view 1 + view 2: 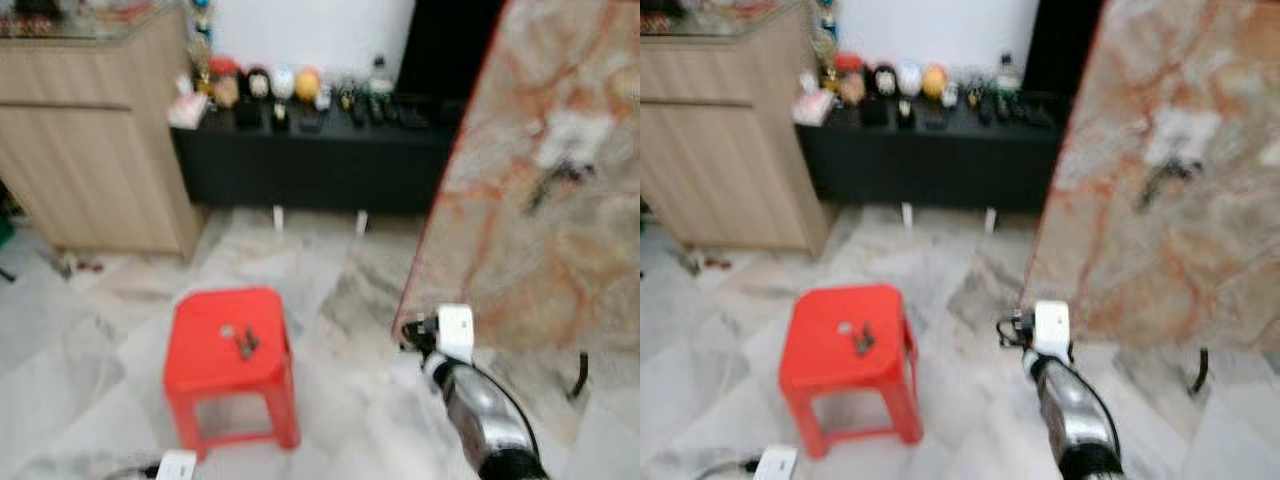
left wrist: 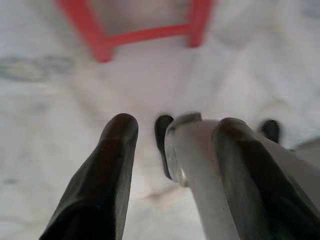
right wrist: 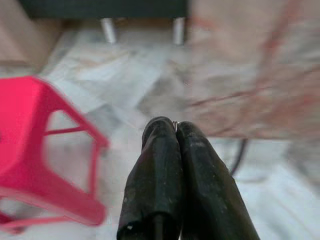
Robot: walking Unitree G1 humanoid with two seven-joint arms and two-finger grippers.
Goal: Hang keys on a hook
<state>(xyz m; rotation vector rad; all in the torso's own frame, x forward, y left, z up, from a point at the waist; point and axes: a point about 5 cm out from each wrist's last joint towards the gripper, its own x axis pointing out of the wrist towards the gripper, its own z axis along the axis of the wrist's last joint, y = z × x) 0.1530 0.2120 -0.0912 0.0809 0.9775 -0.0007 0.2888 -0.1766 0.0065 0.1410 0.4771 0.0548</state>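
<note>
In the blurred left eye view, the keys (image 1: 245, 341) are lying on top of a red plastic stool (image 1: 215, 375) standing on the marble floor (image 1: 330, 300), near and left of centre. A wooden cabinet (image 1: 95, 140) is standing far left, a low black bench (image 1: 310, 160) crowded with small ornaments is running along the far wall, and a marble-patterned panel (image 1: 540, 180) is rising on the right. The right arm (image 1: 480, 410) is reaching forward at near right. In the left wrist view, the left pincer (image 2: 172, 125) is hanging open above the floor, its fingers apart, with the stool's legs beyond. In the right wrist view, the right pincer (image 3: 175, 127) is pressing its fingers together on a small metal ring, with the stool to one side.
</note>
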